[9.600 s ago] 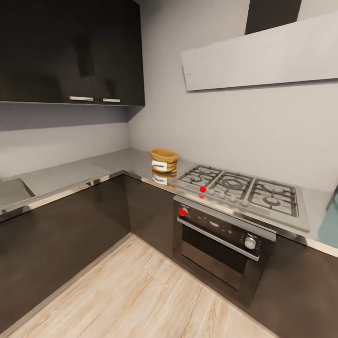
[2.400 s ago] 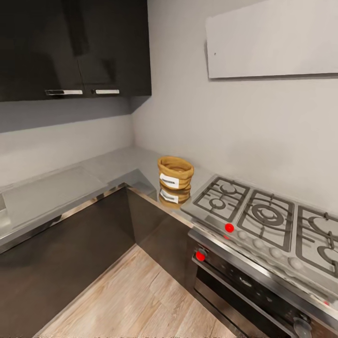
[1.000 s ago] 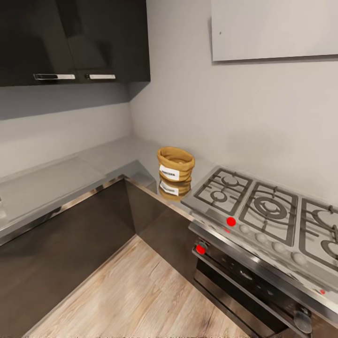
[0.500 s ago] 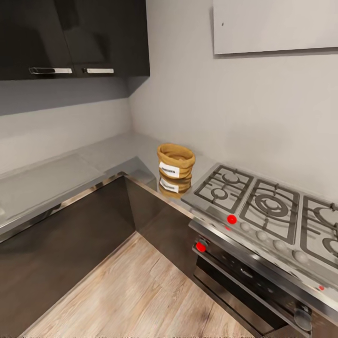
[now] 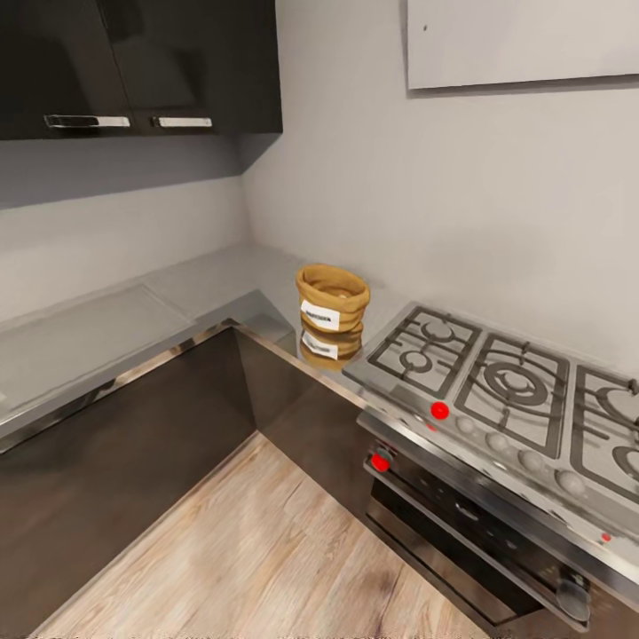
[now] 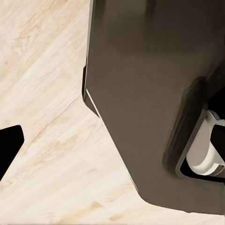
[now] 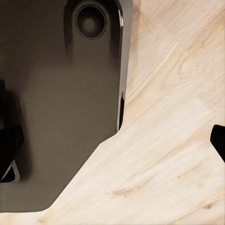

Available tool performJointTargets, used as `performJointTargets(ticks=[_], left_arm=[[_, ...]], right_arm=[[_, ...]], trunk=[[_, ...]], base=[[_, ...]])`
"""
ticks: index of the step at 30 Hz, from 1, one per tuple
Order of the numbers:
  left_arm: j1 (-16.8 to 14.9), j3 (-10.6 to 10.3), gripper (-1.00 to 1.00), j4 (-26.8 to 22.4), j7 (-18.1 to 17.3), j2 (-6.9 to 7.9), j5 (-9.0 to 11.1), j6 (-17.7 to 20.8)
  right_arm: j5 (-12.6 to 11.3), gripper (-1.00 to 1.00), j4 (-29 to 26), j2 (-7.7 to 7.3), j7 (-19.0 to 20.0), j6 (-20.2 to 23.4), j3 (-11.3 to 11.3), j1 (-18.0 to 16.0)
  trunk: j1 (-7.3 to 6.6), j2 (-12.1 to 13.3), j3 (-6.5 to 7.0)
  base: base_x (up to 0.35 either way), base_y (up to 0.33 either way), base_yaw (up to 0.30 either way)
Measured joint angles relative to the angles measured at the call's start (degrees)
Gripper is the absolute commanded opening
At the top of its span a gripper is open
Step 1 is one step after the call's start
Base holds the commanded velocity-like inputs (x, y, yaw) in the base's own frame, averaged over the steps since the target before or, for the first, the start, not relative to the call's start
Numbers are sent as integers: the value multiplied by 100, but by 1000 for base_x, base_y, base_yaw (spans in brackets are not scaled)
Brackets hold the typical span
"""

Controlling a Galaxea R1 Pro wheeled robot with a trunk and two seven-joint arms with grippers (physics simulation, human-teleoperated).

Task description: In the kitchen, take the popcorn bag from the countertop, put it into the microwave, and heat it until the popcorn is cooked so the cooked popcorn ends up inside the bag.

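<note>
The popcorn bag (image 5: 332, 300), a mustard-tan sack with a rolled rim and a white label, stands upright on the glossy steel-grey countertop (image 5: 169, 311) near the corner of the L. Its mirror image shows in the slab beneath it. It sits just left of the gas hob. The microwave is out of view. A dark fingertip (image 6: 9, 145) of my left gripper shows at the picture's edge in the left wrist view, over the plank floor. In the right wrist view a dark fingertip (image 7: 218, 140) likewise sits at the edge, with nothing held.
A silver gas hob (image 5: 497, 390) with black grates and red-dotted knobs lies right of the bag, over a dark built-in oven (image 5: 470, 532). Dark wall cabinets (image 5: 133, 62) hang above the left counter. Pale wood floor (image 5: 248, 541) fills the corner. My dark base (image 6: 140, 93) shows below both wrists.
The camera has come closer to the counter corner and turned, so the bag and hob look larger. The bag itself has not moved.
</note>
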Motion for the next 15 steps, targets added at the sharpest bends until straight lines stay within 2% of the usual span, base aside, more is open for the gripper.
performJointTargets(ticks=[15], left_arm=[[-1,0,100,-1,0,0,2,0]], right_arm=[[0,100,1,-2,0,0,-1,0]], trunk=[[0,0,-138]], base=[[0,0,0]])
